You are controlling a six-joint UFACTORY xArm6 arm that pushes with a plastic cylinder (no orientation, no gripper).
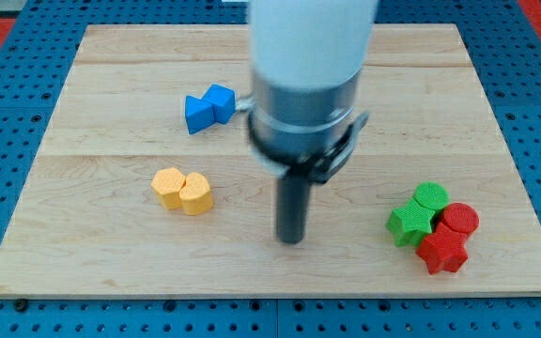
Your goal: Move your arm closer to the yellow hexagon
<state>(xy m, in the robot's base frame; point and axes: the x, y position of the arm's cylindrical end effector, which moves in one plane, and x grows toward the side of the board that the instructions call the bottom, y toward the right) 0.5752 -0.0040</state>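
On the wooden board (pixel 83 235), the yellow hexagon (pixel 167 186) lies toward the view's left, touching a yellow heart-like block (pixel 196 193) on its right. Above them sit two touching blue blocks (pixel 208 107). My tip (pixel 292 240) moves bare near the middle, to the right of the yellow pair, touching nothing. At the right cluster two green blocks (pixel 418 214) and two red blocks (pixel 449 238).
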